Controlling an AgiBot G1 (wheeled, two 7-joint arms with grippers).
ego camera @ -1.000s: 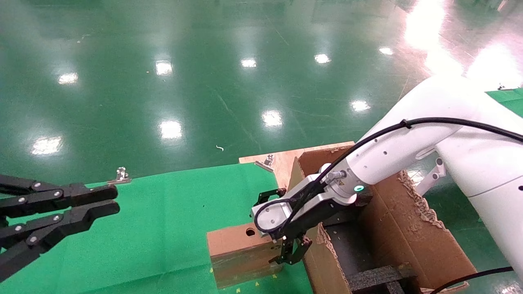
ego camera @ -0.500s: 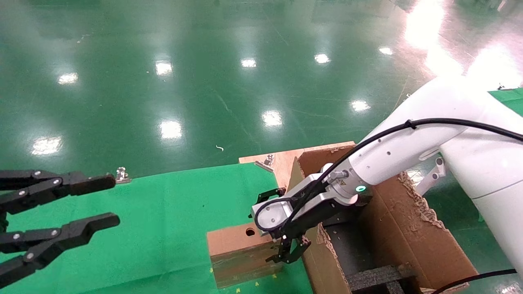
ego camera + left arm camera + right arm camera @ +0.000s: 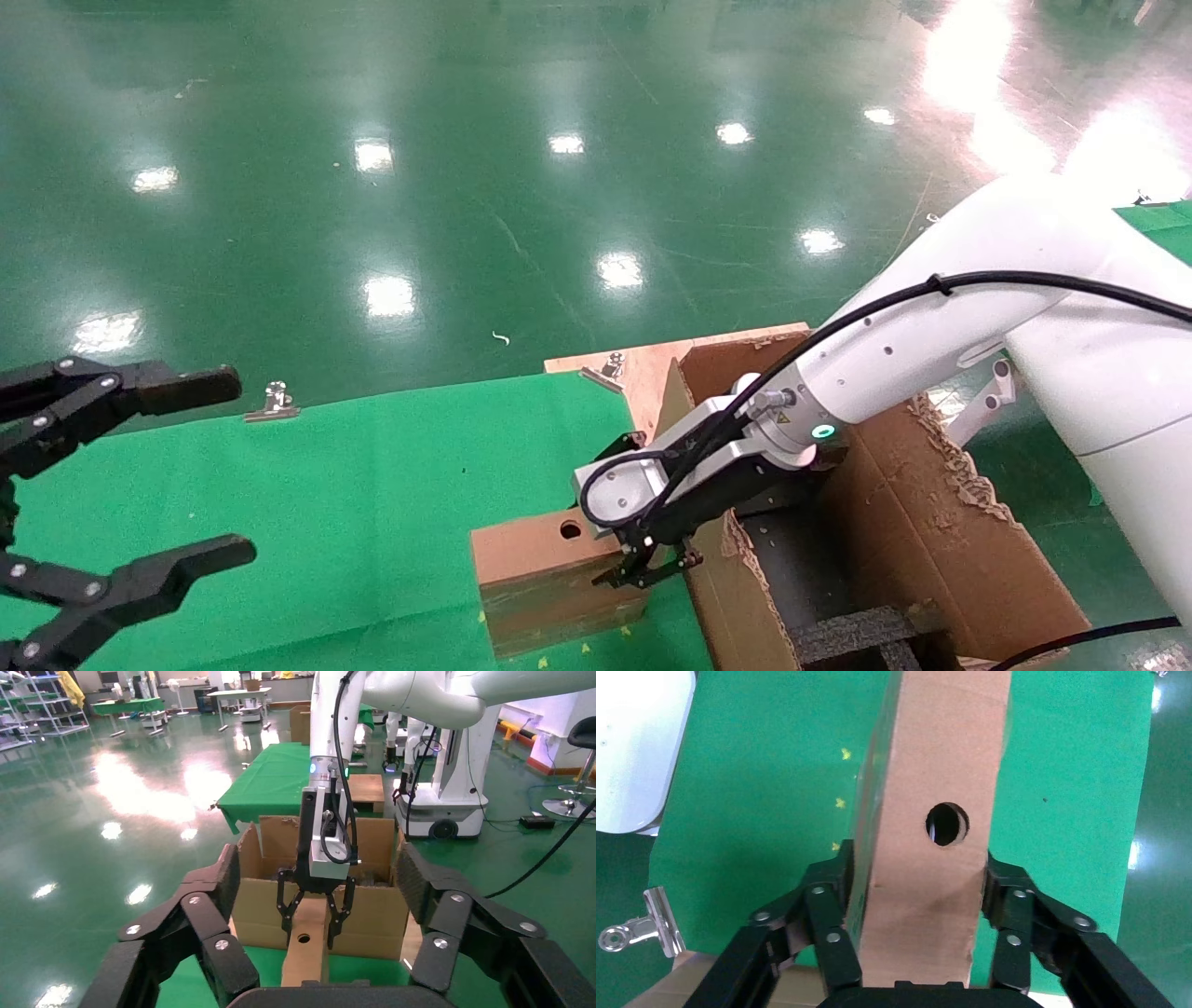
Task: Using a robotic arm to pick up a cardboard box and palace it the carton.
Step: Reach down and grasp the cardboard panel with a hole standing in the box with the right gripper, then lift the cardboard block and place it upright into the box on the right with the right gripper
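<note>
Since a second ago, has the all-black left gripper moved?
Yes. The all-black left gripper has spread its jaws wide: the upper one rose to the level of the silver binder clip, and the lower one dropped toward the view's bottom.

Left gripper [image 3: 200, 471] has gone from nearly closed to fingers spread wide, over the green cloth's [image 3: 372, 485] left edge. Right gripper [image 3: 643, 566] is pinching in; its fingers [image 3: 831, 913] are now on both sides of the cardboard box [image 3: 545, 582].
</note>
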